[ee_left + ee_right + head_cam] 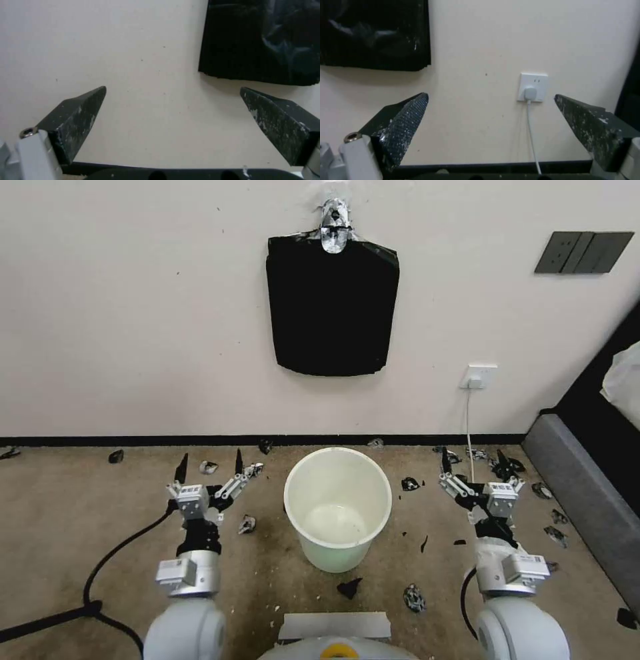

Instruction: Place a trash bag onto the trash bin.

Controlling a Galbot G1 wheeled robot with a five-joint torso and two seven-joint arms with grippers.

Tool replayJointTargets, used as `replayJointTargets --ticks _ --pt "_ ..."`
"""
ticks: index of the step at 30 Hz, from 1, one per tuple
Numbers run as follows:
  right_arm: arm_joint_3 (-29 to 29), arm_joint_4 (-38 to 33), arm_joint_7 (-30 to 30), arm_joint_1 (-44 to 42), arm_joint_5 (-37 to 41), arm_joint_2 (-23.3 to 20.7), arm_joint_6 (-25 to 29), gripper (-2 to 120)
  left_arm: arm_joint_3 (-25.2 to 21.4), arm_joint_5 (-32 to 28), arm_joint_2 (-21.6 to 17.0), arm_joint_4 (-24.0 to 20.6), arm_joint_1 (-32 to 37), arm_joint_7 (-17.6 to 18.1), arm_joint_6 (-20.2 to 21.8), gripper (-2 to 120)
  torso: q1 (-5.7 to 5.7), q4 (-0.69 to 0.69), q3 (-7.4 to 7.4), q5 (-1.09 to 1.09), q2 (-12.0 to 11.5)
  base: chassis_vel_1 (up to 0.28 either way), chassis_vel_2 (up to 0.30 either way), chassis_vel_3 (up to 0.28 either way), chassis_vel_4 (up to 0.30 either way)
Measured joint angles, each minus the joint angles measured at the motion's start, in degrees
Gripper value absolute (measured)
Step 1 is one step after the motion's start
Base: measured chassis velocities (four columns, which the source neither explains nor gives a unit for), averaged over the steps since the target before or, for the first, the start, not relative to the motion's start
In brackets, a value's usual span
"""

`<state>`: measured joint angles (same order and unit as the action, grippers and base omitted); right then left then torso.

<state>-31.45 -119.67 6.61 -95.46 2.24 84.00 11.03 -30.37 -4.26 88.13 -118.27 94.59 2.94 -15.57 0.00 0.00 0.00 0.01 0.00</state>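
Many small torn black scraps (415, 598) strewn across tan carpet (60, 513), thickest along the black baseboard and to the right of the trash bin (337, 507). Flat black bag pack (332, 307) hanging high on the cream wall (133, 313) from a silvery taped top, directly above and behind the bin; lower edge also seen in the left wrist view (263, 40) and the right wrist view (373, 35). White wall socket (479, 377) with plugged-in white cable (469, 427) dropping to the floor, right of the pack; same socket (533, 87) between the right fingers in the right wrist view. Dark switch plate (583, 252) upper right; grey and black furniture edge (580, 493) along the right. Black cable (100, 580) trailing left over the carpet.

Standing upright on the carpet between both arms: round, cream-white, pale greenish at the base, plain rolled rim, inside bare and unlined. Nothing over its mouth.

Left gripper (209, 468) just left of the bin, spread wide, holding nothing. Right gripper (473, 463) to the bin's right, equally wide, holding nothing.
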Motion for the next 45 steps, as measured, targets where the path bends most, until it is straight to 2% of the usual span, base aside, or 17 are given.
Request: replayJointTargets --ticks 7,11,13,14,15,16,17,18,21,24,25,27,30,38,45 --pt "1.41 0.76 -1.04 0.39 2.33 -1.17 0.0 100 0.43 -2.5 -2.22 -0.03 0.06 -1.08 0.42 100 0.0 -0.01 0.0 -0.01 0.0 0.0 0.0 0.0 0.0" --pt "3.72 0.75 -2.57 2.76 8.18 -3.61 -0.47 100 0.54 -4.38 -4.27 -0.75 0.48 -1.32 0.64 100 0.0 -0.01 0.0 -0.01 0.0 0.0 0.0 0.0 0.0" --pt "5.64 0.02 -3.47 6.22 15.32 -6.01 -2.68 100 0.96 -5.26 -5.87 -1.29 0.89 -1.61 0.56 100 0.0 0.02 0.01 0.0 0.0 0.0 0.0 0.0 0.0" --pt "5.64 0.02 -3.47 6.22 15.32 -6.01 -2.68 100 0.96 -5.26 -5.87 -1.29 0.89 -1.61 0.56 100 0.0 0.02 0.01 0.0 0.0 0.0 0.0 0.0 0.0" --pt "5.81 -1.03 -3.53 7.52 19.49 -6.52 -4.13 100 1.91 -5.51 -6.85 -1.21 0.29 -1.61 0.68 100 0.0 0.04 0.01 0.0 0.0 0.0 0.0 0.0 0.0" --pt "5.84 -2.35 -3.39 9.02 24.08 -6.58 -5.98 100 3.18 -5.7 -7.88 -0.83 -0.67 -1.68 0.92 100 0.0 -0.03 0.01 -0.01 0.0 0.0 0.0 0.0 0.0" --pt "6.86 -3.64 -2.66 12.43 31.51 -6.64 -9.24 100 3.9 -5.72 -8.49 -0.54 -0.78 -1.83 1.11 100 0.0 -0.04 0.01 -0.05 0.0 0.0 0.0 0.0 0.0" --pt "6.86 -3.64 -2.66 12.43 31.51 -6.64 -9.24 100 3.9 -5.72 -8.49 -0.54 -0.78 -1.83 1.11 100 0.0 -0.04 0.01 -0.05 0.0 0.0 0.0 0.0 0.0" --pt "10.7 -4.17 -0.32 22.81 46.04 -6.72 -14.96 100 3.43 -5.09 -8.32 -0.45 0.32 -2.11 0.92 100 0.0 0.0 0.01 -0.02 0.0 0.0 0.0 0.0 0.0" --pt "11.39 -3.89 0.19 24.92 48.52 -6.88 -15.73 100 3.24 -4.92 -8.1 -0.49 0.66 -2.16 0.85 100 0.0 0.02 0.01 -0.03 0.0 0.0 0.0 0.0 0.0" --pt "12.91 -2.42 1.35 30.68 54.14 -7.26 -17.3 100 2.83 -4.81 -7.73 -0.84 1.2 -2.24 0.78 100 0.0 0.03 0.02 -0.02 -0.01 0.0 0.0 0.0 0.0" --pt "13.83 -1.01 1.96 34.12 56.9 -7.4 -17.88 100 2.62 -4.76 -7.57 -1.01 1.39 -2.26 0.75 100 0.0 0.01 0.01 -0.02 0.0 0.0 0.0 0.0 0.0" --pt "17.07 5.58 3.59 46.24 66.08 -6.82 -18.85 100 1.77 -4.66 -7.12 -1.34 1.58 -2.3 0.68 100 0.0 0.0 0.02 -0.03 0.0 0.0 0.0 0.0 0.0" --pt "20.33 15.39 3.05 59.22 71.62 -2.77 -19.06 100 -0.33 -5.67 -6.68 -2.04 2.29 -2.34 0.62 100 0.0 0.0 0.01 -0.02 -0.01 0.0 0.0 0.0 0.0" --pt "19.98 22.3 1.09 64.62 72.84 1.16 -20.47 100 -1.27 -6.62 -6.53 -1.57 1.98 -2.32 0.61 100 0.0 0.01 0.01 -0.03 0.0 0.0 0.0 0.0 0.0"
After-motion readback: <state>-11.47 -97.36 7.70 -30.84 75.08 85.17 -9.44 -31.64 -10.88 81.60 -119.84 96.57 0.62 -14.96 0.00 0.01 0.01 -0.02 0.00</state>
